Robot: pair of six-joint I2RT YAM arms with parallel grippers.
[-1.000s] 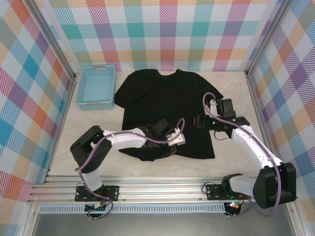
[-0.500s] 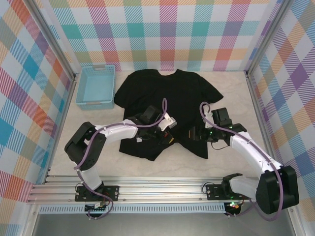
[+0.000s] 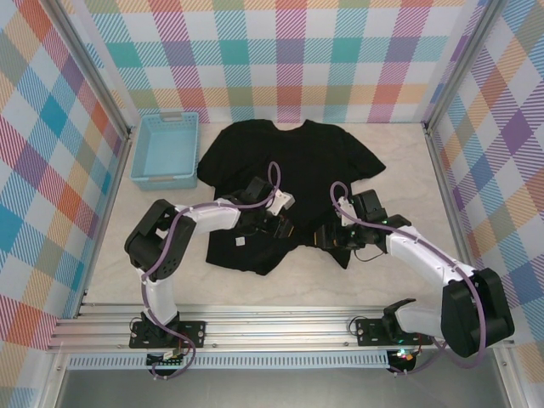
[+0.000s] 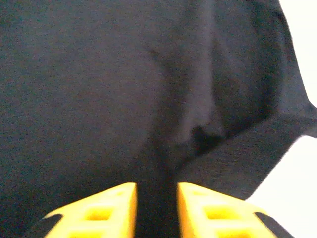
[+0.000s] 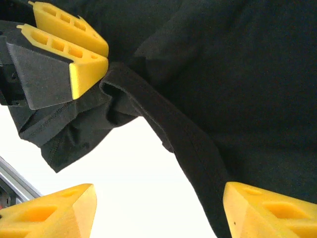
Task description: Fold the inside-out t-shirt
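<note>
Top external: left tool (image 3: 287, 230), barely parted, faces right tool (image 3: 328, 240), wide open, over t-shirt (image 3: 280, 161); both empty.

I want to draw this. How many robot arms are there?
2. The left arm reaches in from the left over the black t-shirt; the right arm from the right.

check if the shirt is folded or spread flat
Partly folded: the shirt lies flat at the collar, but its hem is bunched toward the middle.

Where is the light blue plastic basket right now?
In the top view, the light blue plastic basket sits at the far left corner of the table, right beside a sleeve of the black cloth t-shirt.
</note>
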